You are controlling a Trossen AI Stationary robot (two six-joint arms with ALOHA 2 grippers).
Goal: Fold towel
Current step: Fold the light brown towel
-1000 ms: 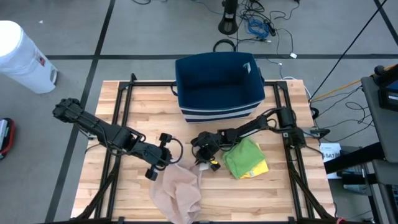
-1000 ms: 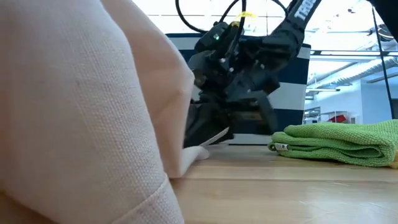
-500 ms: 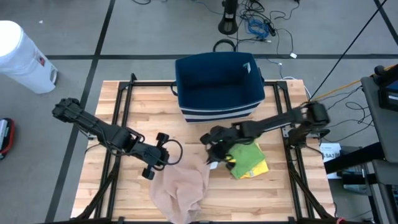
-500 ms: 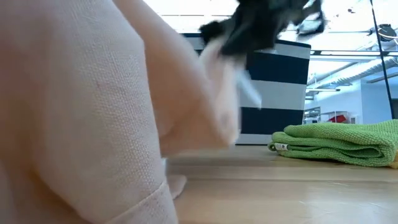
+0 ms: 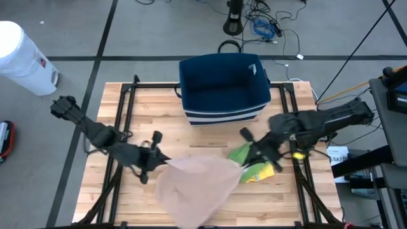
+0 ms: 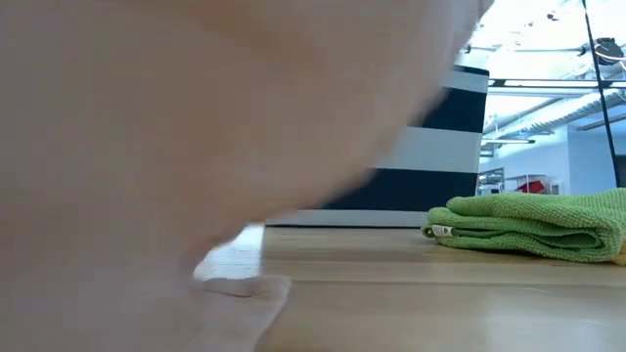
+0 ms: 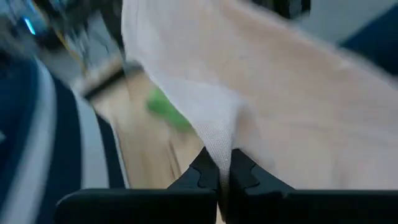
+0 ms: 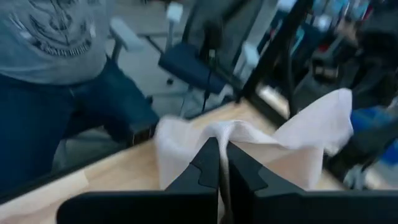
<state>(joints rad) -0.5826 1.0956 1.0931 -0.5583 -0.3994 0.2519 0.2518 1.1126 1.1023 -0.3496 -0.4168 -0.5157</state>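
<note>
A beige towel (image 5: 197, 181) hangs spread between my two grippers near the table's front. My left gripper (image 5: 160, 160) is shut on its left top corner. My right gripper (image 5: 244, 154) is shut on its right top corner. The towel's lower end (image 6: 240, 293) lies on the wooden table (image 5: 140, 108). In the low view the towel (image 6: 196, 117) fills most of the picture. My left gripper pinches a bunched corner of the towel (image 7: 217, 146) between its two fingertips (image 7: 202, 177), coming from the table's left, slanting down. The cloth runs away from it toward the other arm. My right gripper pinches the opposite corner (image 8: 233, 134) between its two fingertips (image 8: 208, 165), from the table's right side. The top edge between both holds is drawn nearly straight and the cloth hangs below.
A folded green towel (image 5: 257, 164) lies on the table just under my right gripper, with something yellow under it. A dark blue basket with white stripes (image 5: 222, 86) stands at the far middle. A person (image 8: 62, 62) is beside the table.
My right gripper has risen and swung toward the table's right edge, carrying its towel corner. My left gripper has gone up and a little toward the left edge. The towel, crumpled on the table before, is now lifted and spread out between them, its lower end still on the table.
</note>
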